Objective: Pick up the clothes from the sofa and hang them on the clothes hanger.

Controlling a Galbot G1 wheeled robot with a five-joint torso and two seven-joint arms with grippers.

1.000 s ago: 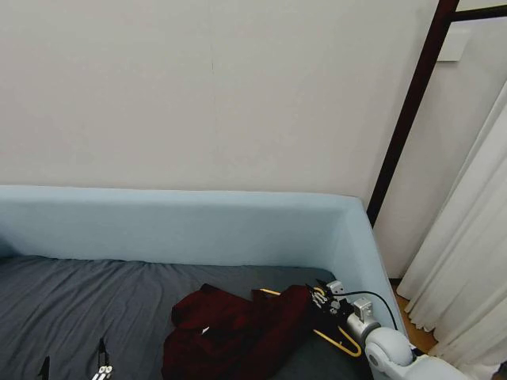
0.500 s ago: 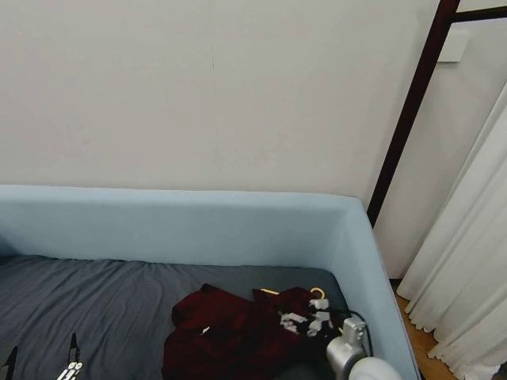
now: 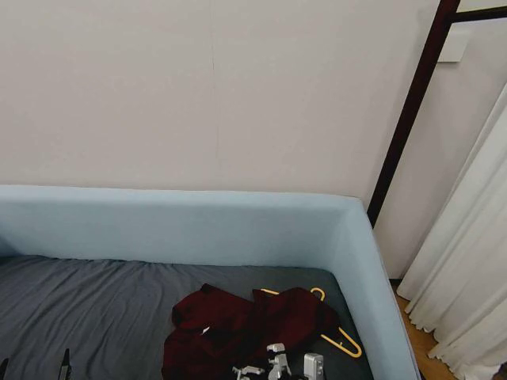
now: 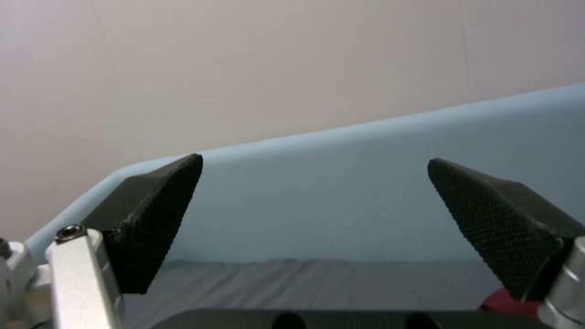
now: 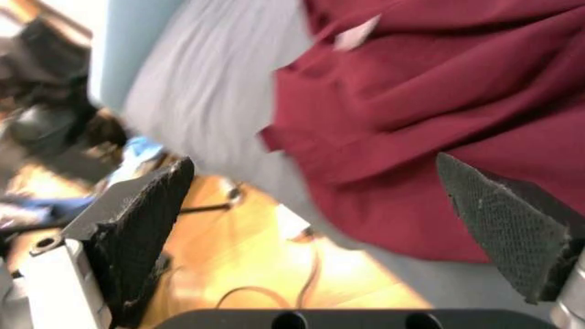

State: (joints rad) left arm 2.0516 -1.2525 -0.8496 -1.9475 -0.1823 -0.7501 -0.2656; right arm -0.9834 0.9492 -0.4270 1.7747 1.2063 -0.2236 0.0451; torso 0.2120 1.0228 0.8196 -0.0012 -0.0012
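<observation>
A dark red garment (image 3: 242, 328) lies crumpled on the grey sofa seat (image 3: 95, 301), near the sofa's right arm. A yellow hanger (image 3: 342, 342) pokes out from under its right side. My right gripper (image 3: 277, 368) hovers at the bottom edge of the head view, just in front of the garment. In the right wrist view the right gripper (image 5: 316, 163) is open, with the red garment (image 5: 429, 103) spread beneath it and nothing held. My left gripper (image 3: 33, 366) is raised high at the left over bare seat. In the left wrist view the left gripper (image 4: 316, 164) is open and faces the sofa back (image 4: 366, 199).
The light blue sofa back (image 3: 174, 226) and right arm (image 3: 368, 293) wall in the seat. A dark clothes-rack pole (image 3: 412, 103) rises at the right, beside a white curtain (image 3: 467, 261). Wooden floor with a cable (image 5: 302, 274) lies past the seat's front edge.
My right gripper has swung from the garment's right side leftward and down to the view's bottom edge, uncovering the hanger. The left gripper has slid further left.
</observation>
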